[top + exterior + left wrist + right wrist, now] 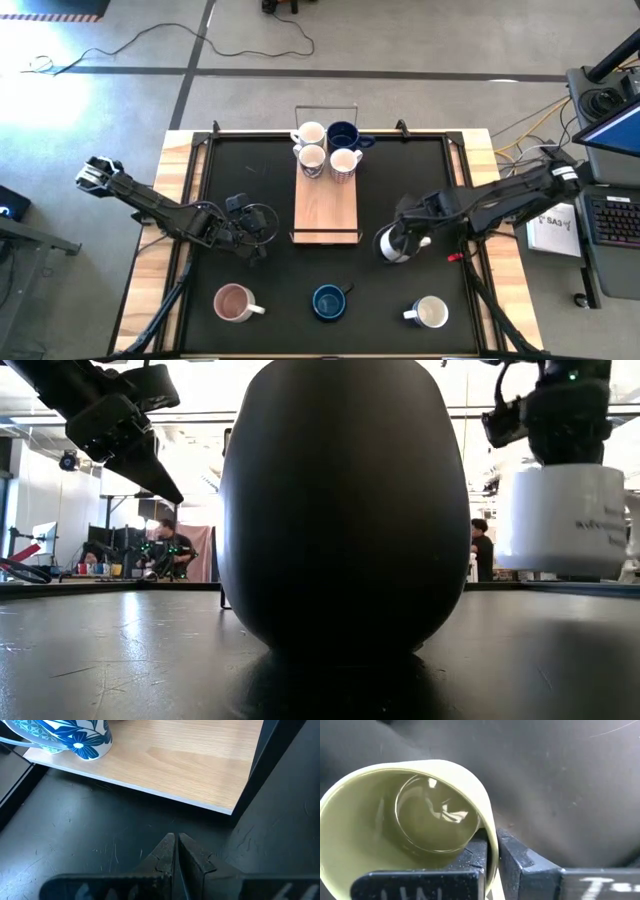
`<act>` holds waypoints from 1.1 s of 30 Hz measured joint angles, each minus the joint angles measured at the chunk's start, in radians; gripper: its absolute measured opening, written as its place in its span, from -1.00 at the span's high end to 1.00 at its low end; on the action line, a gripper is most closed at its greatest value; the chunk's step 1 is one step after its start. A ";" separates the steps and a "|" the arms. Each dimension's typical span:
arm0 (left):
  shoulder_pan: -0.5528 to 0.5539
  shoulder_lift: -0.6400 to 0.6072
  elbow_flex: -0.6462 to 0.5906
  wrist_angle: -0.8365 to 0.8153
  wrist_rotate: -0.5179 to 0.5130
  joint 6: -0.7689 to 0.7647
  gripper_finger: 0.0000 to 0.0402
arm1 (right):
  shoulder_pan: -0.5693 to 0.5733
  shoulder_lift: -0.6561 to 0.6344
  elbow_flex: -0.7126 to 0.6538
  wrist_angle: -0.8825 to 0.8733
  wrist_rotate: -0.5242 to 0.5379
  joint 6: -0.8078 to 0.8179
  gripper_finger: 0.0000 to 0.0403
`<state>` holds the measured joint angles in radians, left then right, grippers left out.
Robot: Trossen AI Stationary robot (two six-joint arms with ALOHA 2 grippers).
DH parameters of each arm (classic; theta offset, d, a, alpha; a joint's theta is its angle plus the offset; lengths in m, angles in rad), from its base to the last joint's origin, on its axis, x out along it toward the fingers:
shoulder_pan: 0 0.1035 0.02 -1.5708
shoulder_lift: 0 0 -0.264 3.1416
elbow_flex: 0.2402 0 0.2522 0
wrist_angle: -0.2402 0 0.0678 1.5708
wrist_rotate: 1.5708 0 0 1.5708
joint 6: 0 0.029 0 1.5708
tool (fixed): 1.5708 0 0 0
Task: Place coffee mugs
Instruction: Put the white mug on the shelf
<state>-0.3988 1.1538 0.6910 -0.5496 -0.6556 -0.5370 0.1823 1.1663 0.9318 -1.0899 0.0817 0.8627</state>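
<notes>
Nearest the front edge of the bench (200, 215), three mugs in a row: a white mug with pink inside (233, 302) on the left, a dark blue mug (329, 302) in the middle, a cream mug (430, 313) on the right, all upright and well apart. Filling the low view, a dark rounded mug body (343, 510) just in front of the lens. Farther back, right of the wooden tray (326, 205), the right claw (402, 243) clamped tight on the rim of a white mug (392, 244), one finger inside, one outside, wall pinched between them; seen in the wrist view as a pale glossy interior (420, 815) with the dark fingers (475, 855) closed on the edge. In the low view, that white mug (560, 520) with dark lettering, hanging under the claw; whether off the bench or not cannot be told. Left of the tray, the left claw (250, 245) shut with nothing in it, fingertips (175, 850) pressed together, hovering over the black mat just beside the tray's near corner. At the tray's far end, four mugs clustered and touching: two white ones (309, 134) (312, 158), a dark blue one (345, 134) and a blue-patterned white one (345, 162). Beyond the bench, people and equipment in the room, small and indistinct.
</notes>
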 joint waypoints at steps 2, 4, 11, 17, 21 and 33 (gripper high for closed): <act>0.000 0.000 0.000 -0.001 0.000 0.000 0.98 | -0.024 -0.019 0.013 -0.004 0.000 0.000 0.93; 0.000 0.000 0.000 -0.001 0.000 0.000 0.98 | -0.054 -0.022 0.035 -0.001 0.000 0.000 0.93; 0.000 0.000 0.000 -0.009 0.000 0.000 0.98 | -0.179 0.016 0.105 -0.009 0.001 -0.053 0.93; 0.000 0.000 0.000 -0.021 0.001 -0.006 0.98 | -0.270 0.075 0.186 -0.002 0.035 -0.169 0.93; 0.000 0.000 0.000 -0.030 0.001 -0.016 0.98 | -0.307 0.140 0.260 0.002 0.037 -0.240 0.93; -0.031 0.000 0.000 -0.202 -0.021 -0.213 0.98 | -0.388 0.330 0.413 -0.003 0.014 -0.393 0.93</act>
<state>-0.4295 1.1542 0.6910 -0.7519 -0.6766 -0.7499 -0.2058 1.4966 1.3450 -1.0929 0.0952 0.4695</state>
